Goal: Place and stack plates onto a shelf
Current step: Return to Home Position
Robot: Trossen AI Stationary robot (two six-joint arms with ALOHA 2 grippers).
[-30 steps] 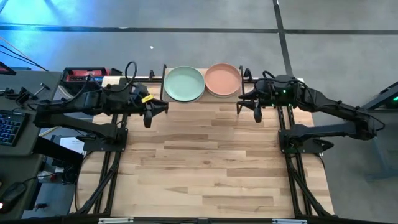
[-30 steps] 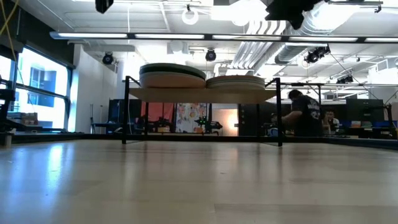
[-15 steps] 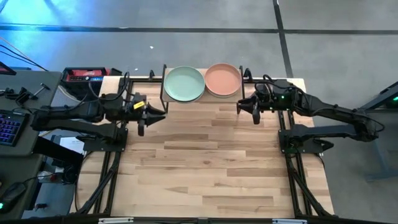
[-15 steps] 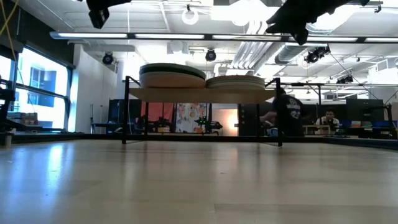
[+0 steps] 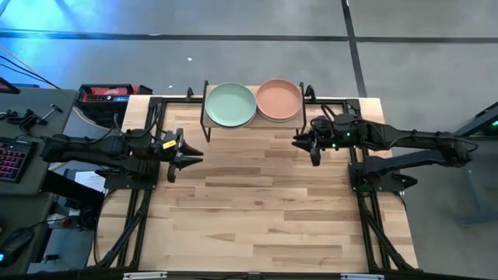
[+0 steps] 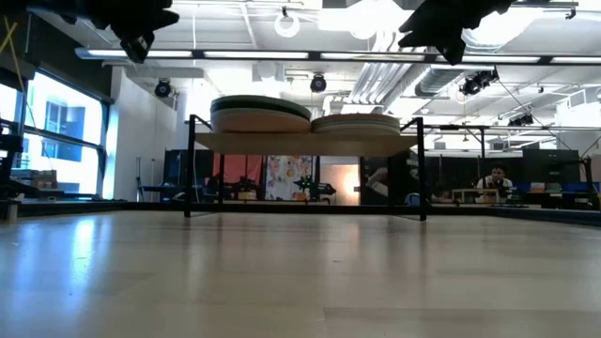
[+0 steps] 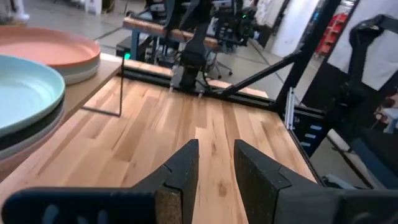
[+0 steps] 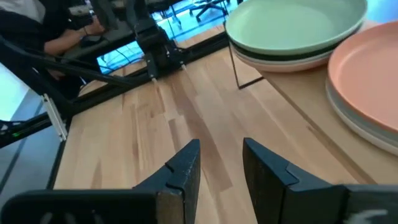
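Note:
The shelf (image 5: 253, 123) stands at the table's far edge on thin black legs (image 6: 191, 167). Two stacks of plates rest on it. The left stack is topped by a pale green plate (image 5: 230, 104) with dark and pale plates under it (image 6: 260, 115). The right stack (image 6: 357, 123) is topped by a peach plate (image 5: 278, 99). My left gripper (image 5: 189, 155) hovers open over the table, near-left of the shelf, and holds nothing (image 7: 215, 168). My right gripper (image 5: 300, 145) hovers open just near-right of the shelf, also holding nothing (image 8: 221, 163).
The wooden tabletop (image 5: 264, 210) stretches bare toward its near edge. Black frame rails (image 7: 205, 90) run along the table's sides. A desk with a keyboard (image 5: 12, 155) and a red box (image 5: 105, 93) sit left of the table. People sit in the room behind (image 6: 493, 183).
My left gripper has drawn back from the shelf toward the table's left and near edges and has come lower. My right gripper has shifted a little toward the near edge. The plates and shelf have stayed put. A person in the background has walked out of view.

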